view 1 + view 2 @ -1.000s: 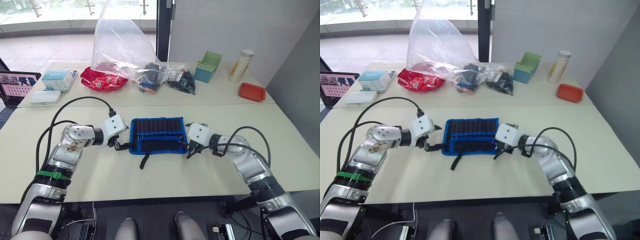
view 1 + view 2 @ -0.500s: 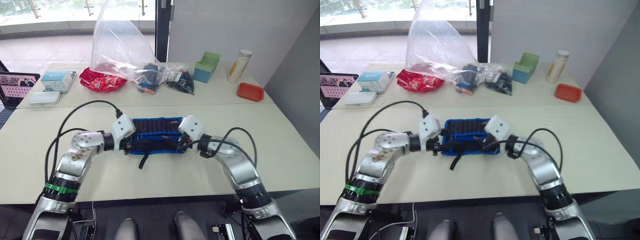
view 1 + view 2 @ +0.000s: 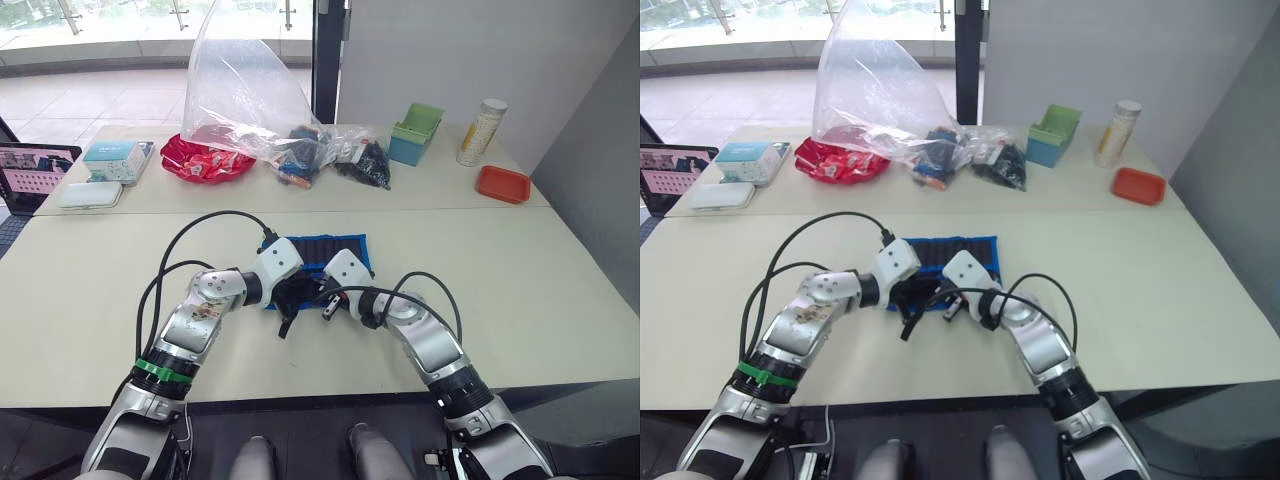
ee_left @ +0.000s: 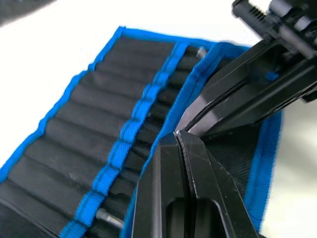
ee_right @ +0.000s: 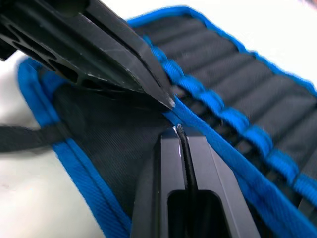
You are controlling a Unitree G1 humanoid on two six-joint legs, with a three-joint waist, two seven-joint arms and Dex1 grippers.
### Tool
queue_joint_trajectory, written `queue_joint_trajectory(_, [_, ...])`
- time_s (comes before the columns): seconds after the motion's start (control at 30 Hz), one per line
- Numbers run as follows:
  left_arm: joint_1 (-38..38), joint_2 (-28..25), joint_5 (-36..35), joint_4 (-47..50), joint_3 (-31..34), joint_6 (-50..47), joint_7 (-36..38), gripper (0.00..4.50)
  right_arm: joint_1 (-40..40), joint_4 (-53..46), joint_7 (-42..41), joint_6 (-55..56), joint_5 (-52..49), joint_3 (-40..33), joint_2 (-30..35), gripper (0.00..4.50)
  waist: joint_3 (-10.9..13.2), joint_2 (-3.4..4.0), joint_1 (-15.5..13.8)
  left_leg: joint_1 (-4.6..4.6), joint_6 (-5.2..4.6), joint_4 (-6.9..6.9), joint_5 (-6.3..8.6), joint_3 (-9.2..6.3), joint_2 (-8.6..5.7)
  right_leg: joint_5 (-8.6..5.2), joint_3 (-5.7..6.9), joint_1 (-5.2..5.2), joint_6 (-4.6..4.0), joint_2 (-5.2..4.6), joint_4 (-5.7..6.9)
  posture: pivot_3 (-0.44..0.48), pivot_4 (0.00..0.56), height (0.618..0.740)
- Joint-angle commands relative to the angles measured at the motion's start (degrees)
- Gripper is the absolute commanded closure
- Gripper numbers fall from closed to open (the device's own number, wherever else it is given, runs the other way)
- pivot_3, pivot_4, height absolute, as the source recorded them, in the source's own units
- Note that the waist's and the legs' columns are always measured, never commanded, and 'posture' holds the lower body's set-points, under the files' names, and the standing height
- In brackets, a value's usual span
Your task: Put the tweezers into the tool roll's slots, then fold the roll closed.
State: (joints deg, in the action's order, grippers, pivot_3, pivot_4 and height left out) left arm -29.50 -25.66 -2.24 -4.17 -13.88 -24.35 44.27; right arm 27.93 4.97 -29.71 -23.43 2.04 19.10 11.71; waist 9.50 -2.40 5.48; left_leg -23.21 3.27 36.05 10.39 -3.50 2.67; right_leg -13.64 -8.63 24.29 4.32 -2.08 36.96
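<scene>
The tool roll, dark fabric with a bright blue border, lies flat at the middle of the near table, with its black strap trailing toward me. My left gripper and right gripper meet tip to tip over its front flap. Both are shut. In the wrist views the left gripper and the right gripper each have their tips on the flap's blue edge, and no fabric shows between the fingers. The tweezers are mostly hidden in the slots; a small metal end pokes out of one.
On the far table stand a clear plastic bag, a red packet pile, dark pouches, a green box, a canister and a red tray. A tablet and white boxes sit at far left.
Both grippers have moved from the roll's two ends in to its middle and gone from open to shut. The camera view is unchanged.
</scene>
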Motion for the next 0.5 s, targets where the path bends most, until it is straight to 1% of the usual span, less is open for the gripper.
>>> queue_joint_trajectory(0.03, [0.6, -0.3, 1.6, -0.9, 0.7, 0.0, -2.5, 4.5, -2.7, 0.1, 1.5, 2.0, 0.8, -2.6, 2.0, 4.45, 0.0, 0.0, 0.0, 0.0, 0.0, 0.0, 0.0, 0.0, 0.0, 0.0, 0.0, 0.0, 0.0, 0.0, 0.0, 0.0, 0.15, 0.733])
queue_joint_trajectory(0.1, [1.8, -1.0, 1.6, -1.9, 2.1, 2.7, -3.3, 4.5, -5.3, -0.1, 3.0, 3.5, 0.9, -4.5, 3.4, 4.45, 0.0, 0.01, -0.3, 0.05, 0.0, 0.01, 0.0, -0.02, -0.01, 0.0, 0.0, -0.08, 0.0, 0.0, 0.0, 0.0, 0.15, 0.733])
queue_joint_trajectory(0.23, [2.0, -2.9, -1.0, -2.1, 5.5, 4.5, -1.5, 4.5, -8.3, 0.2, 4.0, 6.6, 0.2, -6.9, 5.0, 4.45, 0.0, 0.01, -0.6, 0.12, 0.0, 0.07, 0.0, -0.01, -0.02, 0.0, 0.0, -0.17, 0.02, -0.01, -0.04, 0.0, 0.15, 0.733])
queue_joint_trajectory(0.37, [2.4, -3.7, -0.8, -3.7, 5.4, 7.6, -0.1, 4.5, -9.3, 0.5, 3.7, 9.1, -1.4, -8.6, 5.0, 4.45, 0.0, 0.02, -1.1, 0.1, -0.02, 0.19, -0.04, -0.01, -0.02, 0.0, 0.0, -0.23, 0.01, -0.01, -0.07, 0.0, 0.15, 0.733])
queue_joint_trajectory(0.5, [2.5, -2.8, -1.7, -4.3, 6.0, 9.3, 0.6, 4.5, -9.4, -0.9, 2.5, 10.1, -3.0, -9.2, 4.5, 4.45, 0.0, 0.01, -1.5, 0.03, -0.02, 0.21, -0.04, 0.0, -0.02, 0.01, -0.01, -0.2, 0.01, -0.01, -0.12, 0.0, 0.15, 0.733])
